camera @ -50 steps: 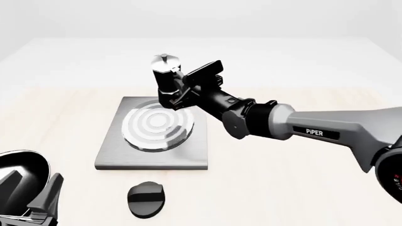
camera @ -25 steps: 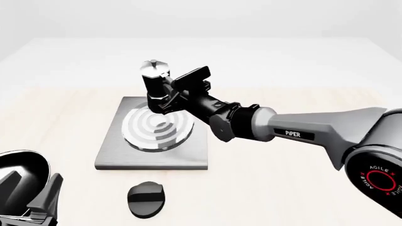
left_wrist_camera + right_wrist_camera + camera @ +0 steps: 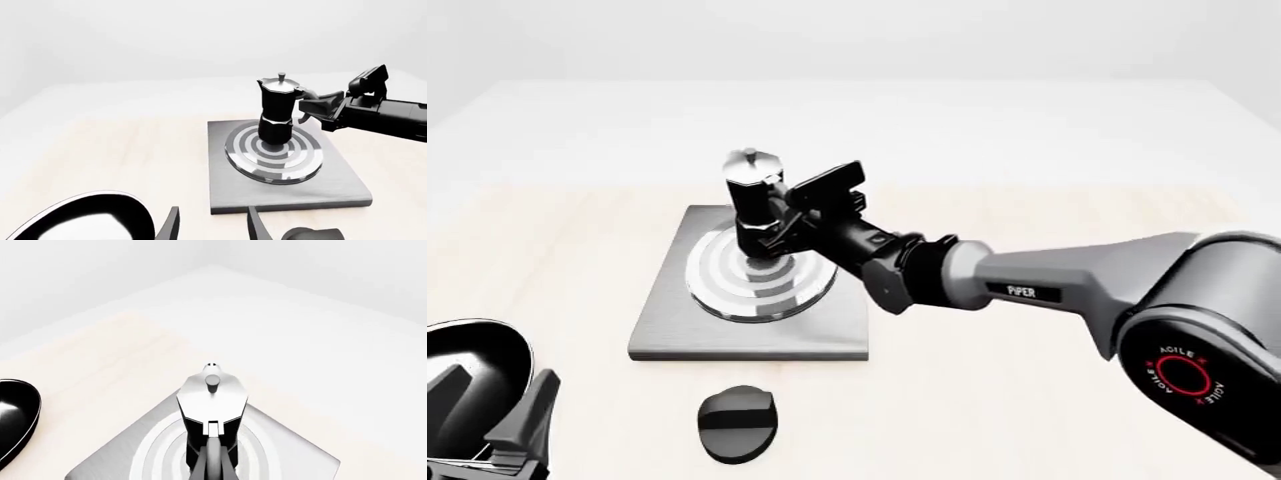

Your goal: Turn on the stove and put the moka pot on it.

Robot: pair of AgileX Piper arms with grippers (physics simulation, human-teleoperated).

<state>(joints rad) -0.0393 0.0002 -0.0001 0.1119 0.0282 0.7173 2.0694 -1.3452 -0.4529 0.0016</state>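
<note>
Front view showed the right gripper [image 3: 777,222] clamped on the handle of the moka pot [image 3: 751,205], the arm reaching in from the right across the stove [image 3: 681,320]. The pot stood upright over the silvery burner rings [image 3: 727,275], a little toward their far side — whether its black base touched the rings or hovered just above them could not be told. The black oval knob [image 3: 738,423] lay on the table [image 3: 1028,400] just nearer than the slab's front edge, apart from it.

In the left wrist view the same pot [image 3: 277,110] stood over the middle of the rings, handle turned toward the right arm's fingers [image 3: 319,106], which closed around it. The left gripper [image 3: 212,227] sat low at the near-left corner of the table with its two fingers spread and nothing between them — beside it, the shiny black pan [image 3: 87,220].

The right wrist view looked down on the pot's silvery lid [image 3: 212,392] and its small knob, with the stove slab beneath.
</note>
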